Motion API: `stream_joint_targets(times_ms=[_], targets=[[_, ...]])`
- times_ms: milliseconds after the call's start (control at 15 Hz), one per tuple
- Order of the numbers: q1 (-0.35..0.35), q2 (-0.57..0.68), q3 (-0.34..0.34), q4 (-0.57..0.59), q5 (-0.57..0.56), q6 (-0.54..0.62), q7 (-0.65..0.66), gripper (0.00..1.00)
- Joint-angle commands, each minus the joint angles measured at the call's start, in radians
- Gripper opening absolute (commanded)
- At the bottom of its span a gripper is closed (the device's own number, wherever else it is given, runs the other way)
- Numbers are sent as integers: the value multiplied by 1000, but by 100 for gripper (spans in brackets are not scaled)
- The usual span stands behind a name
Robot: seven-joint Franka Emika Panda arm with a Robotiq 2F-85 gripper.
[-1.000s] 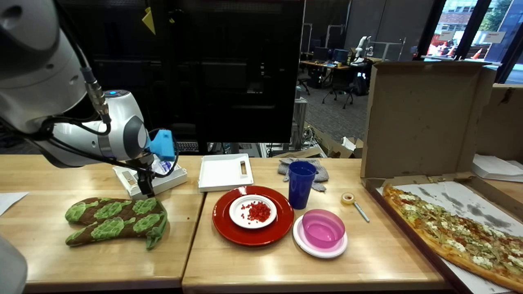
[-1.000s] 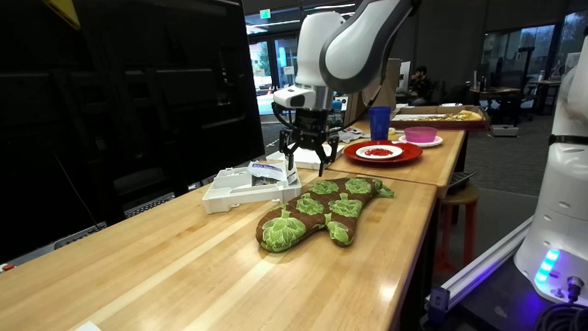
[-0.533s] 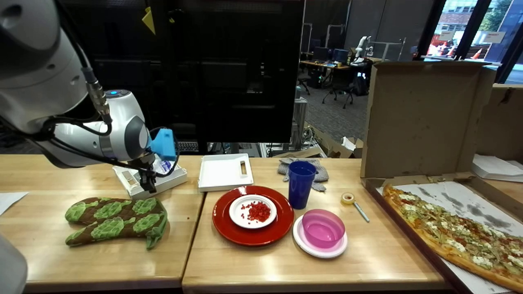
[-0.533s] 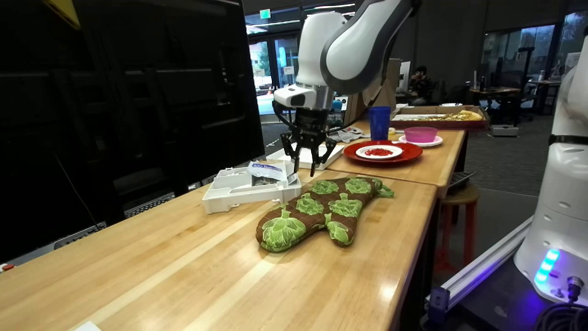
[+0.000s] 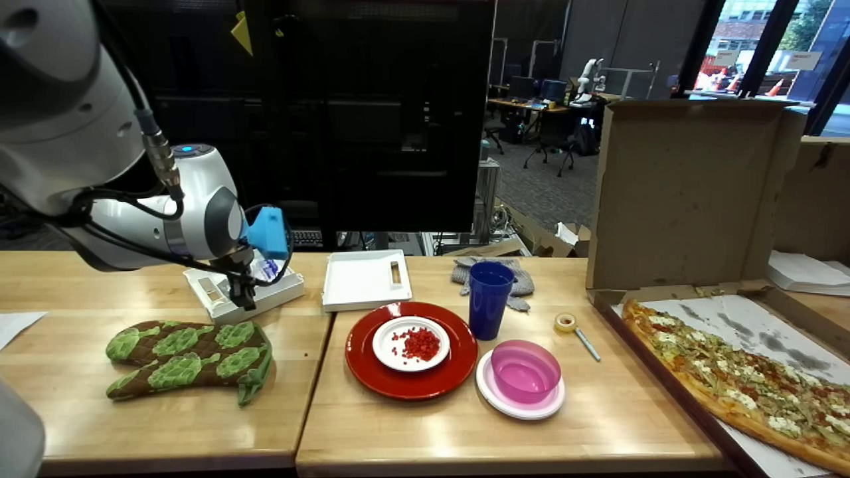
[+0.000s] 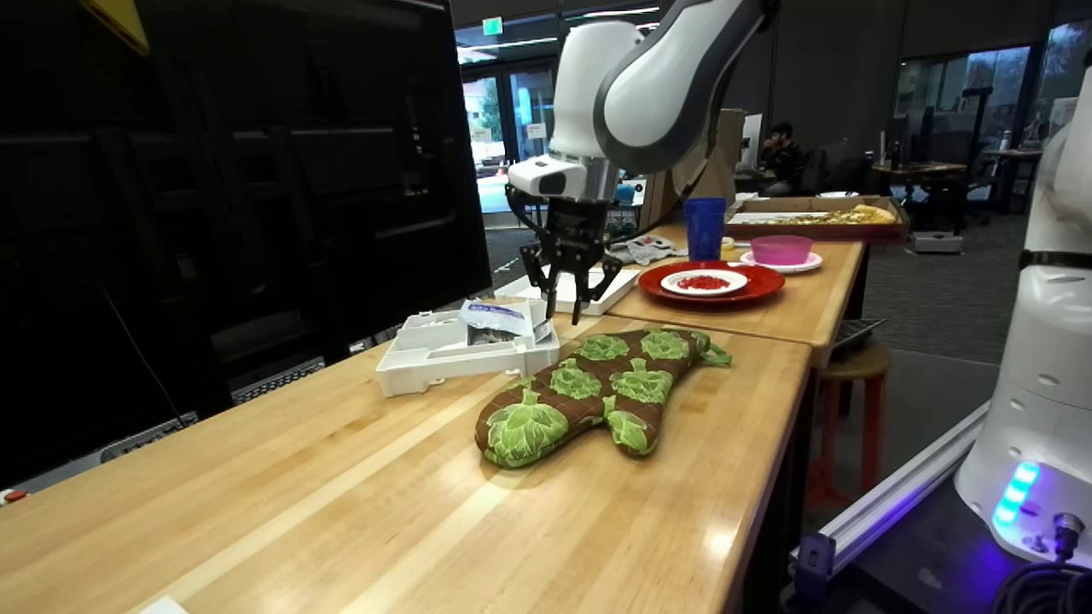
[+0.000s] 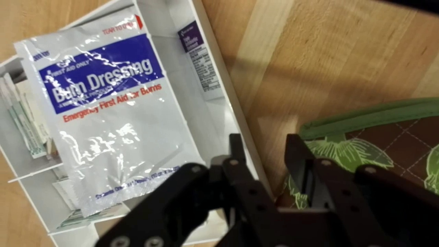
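Observation:
My gripper point(image 7: 264, 138) stands partly open, with nothing held between its fingers. In the wrist view its left finger overlaps the wall of a white first-aid box point(image 7: 219, 61), and its right finger overlaps the edge of a brown oven mitt point(image 7: 408, 144) with green leaf patterns. A silvery burn dressing packet point(image 7: 116, 140) lies across the box's compartments. Seen in an exterior view, the gripper point(image 6: 563, 319) points down between the box point(image 6: 452, 367) and the mitt point(image 6: 589, 388), above the table. I cannot tell whether a fingertip touches the box.
A white lid point(image 5: 362, 282) lies to the right of the box. Beyond it are a red plate point(image 5: 362, 358) with a small white plate on it, a blue cup point(image 5: 488, 299), a pink bowl point(image 5: 526, 372) and a pizza box point(image 5: 690, 199). A black screen point(image 5: 398, 133) stands behind.
The gripper's fingers have drawn closer together, mostly in the first half second. The arm has barely shifted, and the objects on the table have stayed put.

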Motion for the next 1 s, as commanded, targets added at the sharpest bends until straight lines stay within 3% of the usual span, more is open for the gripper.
stream_joint_targets(times_ms=[0, 467, 667, 800, 933], targets=[[7, 17, -6, 24, -18, -8, -12, 35], [-3, 65, -2, 63, -28, -27, -25, 45], [-7, 86, 1, 83, -27, -38, -33, 35], [-9, 98, 3, 94, -23, -45, -40, 11], [-12, 107, 4, 103, -21, -49, -46, 0]])
